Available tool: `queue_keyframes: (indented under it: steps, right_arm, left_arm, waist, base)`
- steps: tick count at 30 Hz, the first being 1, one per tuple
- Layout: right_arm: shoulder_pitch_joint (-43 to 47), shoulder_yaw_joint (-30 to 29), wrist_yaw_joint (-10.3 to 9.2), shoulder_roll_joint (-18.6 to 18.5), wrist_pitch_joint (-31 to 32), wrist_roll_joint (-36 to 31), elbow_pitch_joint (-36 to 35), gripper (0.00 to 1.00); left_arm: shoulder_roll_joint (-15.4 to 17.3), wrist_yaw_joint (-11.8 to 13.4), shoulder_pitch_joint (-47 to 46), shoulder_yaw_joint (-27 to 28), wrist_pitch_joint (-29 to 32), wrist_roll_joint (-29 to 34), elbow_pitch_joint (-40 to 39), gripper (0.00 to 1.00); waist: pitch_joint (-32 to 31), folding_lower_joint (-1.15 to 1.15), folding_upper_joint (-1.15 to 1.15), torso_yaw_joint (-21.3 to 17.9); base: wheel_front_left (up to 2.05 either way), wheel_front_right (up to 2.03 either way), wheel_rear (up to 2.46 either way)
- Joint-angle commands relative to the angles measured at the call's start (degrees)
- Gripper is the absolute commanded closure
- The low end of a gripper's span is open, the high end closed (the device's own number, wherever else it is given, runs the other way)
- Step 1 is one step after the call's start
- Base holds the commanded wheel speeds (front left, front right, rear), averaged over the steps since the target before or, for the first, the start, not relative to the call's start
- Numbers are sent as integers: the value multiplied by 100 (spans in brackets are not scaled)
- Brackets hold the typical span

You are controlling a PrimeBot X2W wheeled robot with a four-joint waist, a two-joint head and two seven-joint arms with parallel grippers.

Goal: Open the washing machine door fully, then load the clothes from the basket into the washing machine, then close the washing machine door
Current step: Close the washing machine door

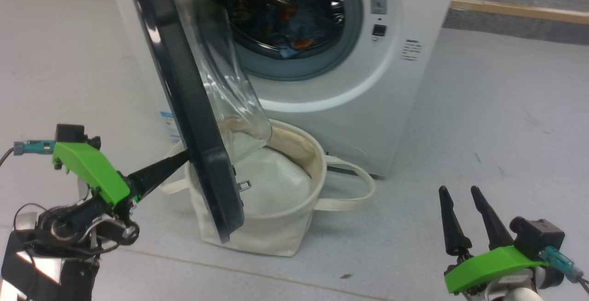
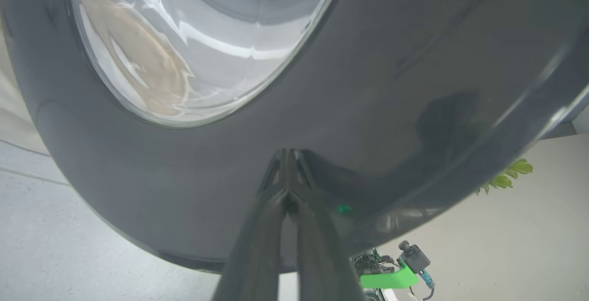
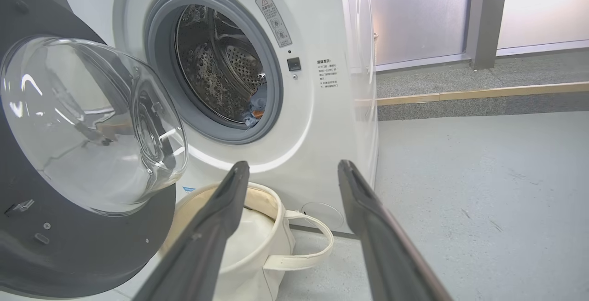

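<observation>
The washing machine (image 1: 368, 107) stands with its door (image 1: 184, 89) swung partly open, seen edge-on, the glass bowl facing the drum. The clothes (image 1: 294, 34), blue with orange patches, lie inside the drum and show again in the right wrist view (image 3: 255, 107). The basket (image 1: 276, 232) sits on the floor under the door. My left gripper (image 1: 181, 157) is shut, and its tips (image 2: 287, 156) touch the outer black rim of the door (image 2: 391, 84). My right gripper (image 1: 460, 193) is open and holds nothing, low at the right, apart from the machine (image 3: 322, 130), with its fingers (image 3: 293, 167) spread towards the basket (image 3: 276, 246).
Nothing lies in the basket, whose loop handle (image 1: 359, 190) sticks out to the right. A wooden strip (image 1: 520, 11) runs along the floor behind the machine at the right. Grey floor (image 1: 483, 121) lies open to the right of the machine.
</observation>
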Motion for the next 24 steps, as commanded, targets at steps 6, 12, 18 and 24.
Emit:
queue_keyframes:
  steps: [6,12,18,24]
  right_arm:
    - [-193,19,1,17,-71,-61,-260,0]
    - [-295,-47,1,150,-71,-115,-320,0]
    - [-373,-104,1,268,-71,-166,-350,0]
    - [-437,-106,1,292,-71,-192,-382,0]
  left_arm:
    - [128,-48,-276,219,-140,22,-219,100]
    - [220,-134,-533,358,-324,32,-72,100]
    - [356,-247,-763,568,-567,28,293,100]
    - [428,-398,-966,694,-808,44,617,100]
  waist:
    - [205,0,0,-693]
    - [432,0,0,-1209]
    - [584,0,0,-1715]
    - [659,0,0,-2035]
  base:
    - [0,0,0]
    - [0,0,0]
    - [0,0,0]
    - [0,0,0]
